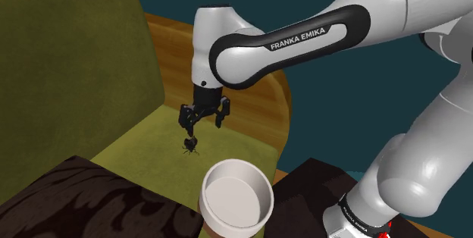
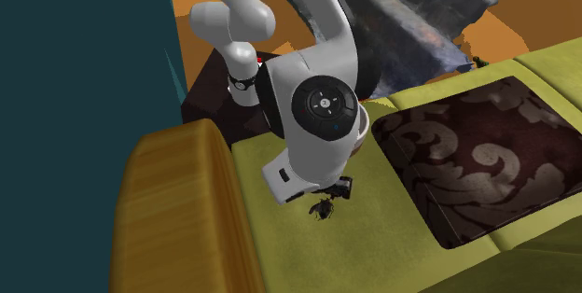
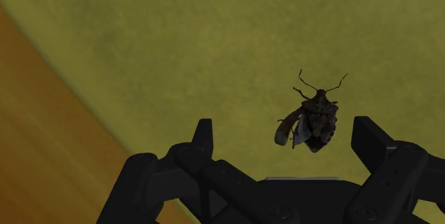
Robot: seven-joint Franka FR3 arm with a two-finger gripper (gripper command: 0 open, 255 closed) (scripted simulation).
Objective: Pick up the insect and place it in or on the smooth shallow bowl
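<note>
claw hangs open just above the olive-green seat cushion, its two black fingers spread and touching nothing. the insect lies on that cushion right under the claw. in the wrist view it sits between the fingers but off-centre, close to one finger and well clear of the other. the white bowl stands near the seat's front edge, toward the shoulder view's lower middle, a short carry from the insect. what it stands on i cannot tell.

by the look of it the insect is a small dark bug with thin antennae, fine legs and half-spread wings. it will likely weigh next to nothing, and those thin parts would bend or slip out if pinched. the compact body is the sensible place to take hold, squeezed across its sides. for that the claw probably wants shifting sideways so the body sits midway, then lowering until the fingertips nearly meet the cushion. the soft seat may give a little under the tips.
</note>
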